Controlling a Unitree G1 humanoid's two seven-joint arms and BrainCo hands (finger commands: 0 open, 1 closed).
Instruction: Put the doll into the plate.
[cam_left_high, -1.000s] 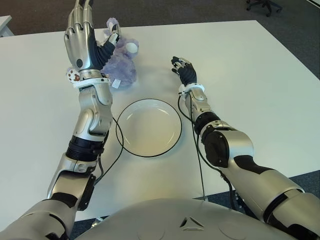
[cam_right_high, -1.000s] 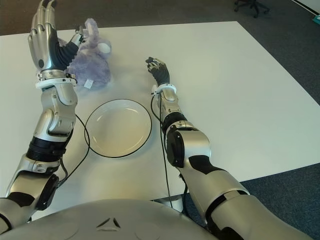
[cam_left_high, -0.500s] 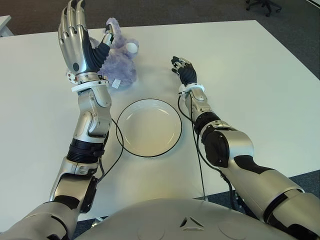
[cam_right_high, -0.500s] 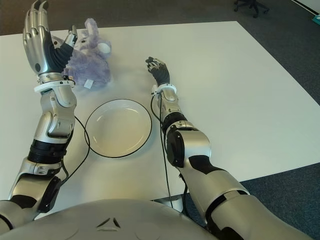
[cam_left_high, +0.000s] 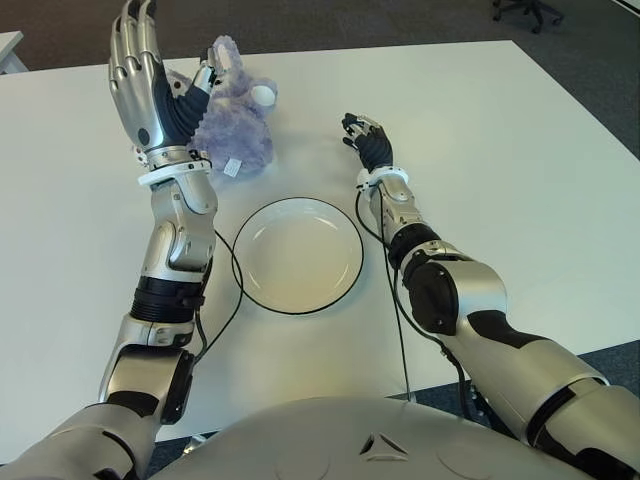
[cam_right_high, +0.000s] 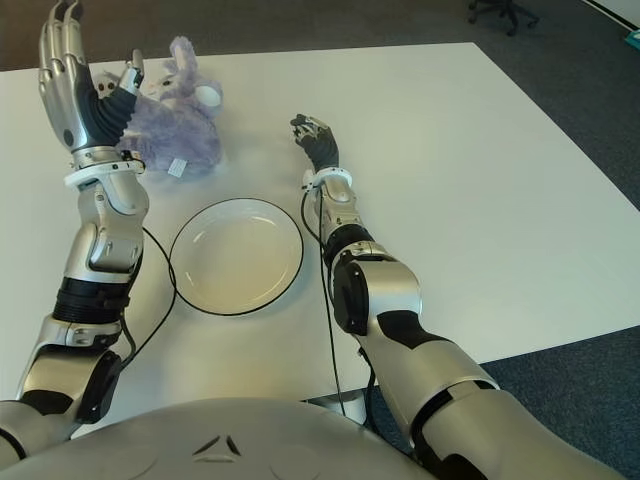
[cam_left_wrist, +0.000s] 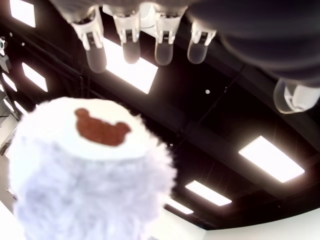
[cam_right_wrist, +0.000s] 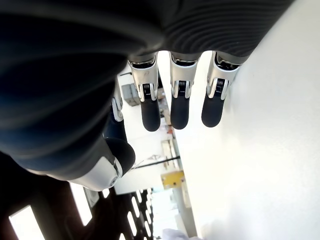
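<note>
A fluffy lilac doll (cam_left_high: 238, 125) with a white muzzle sits on the white table (cam_left_high: 500, 150) at the back left, behind a white plate (cam_left_high: 298, 254) with a dark rim. My left hand (cam_left_high: 150, 75) is raised upright just left of the doll, fingers straight and spread, thumb by the doll's head, holding nothing. In the left wrist view the doll (cam_left_wrist: 90, 175) shows close beneath the open fingers (cam_left_wrist: 131, 47). My right hand (cam_left_high: 365, 135) shows to the right of the doll, beyond the plate's right side, fingers relaxed and empty.
Black cables (cam_left_high: 236, 290) run along both forearms near the plate. Dark carpet (cam_left_high: 420, 20) lies past the table's far edge, with an office chair base (cam_left_high: 525, 10) at the top right.
My left hand has drifted a little to the left and away from the doll, staying upright and open. The doll, plate and right hand have not moved.
</note>
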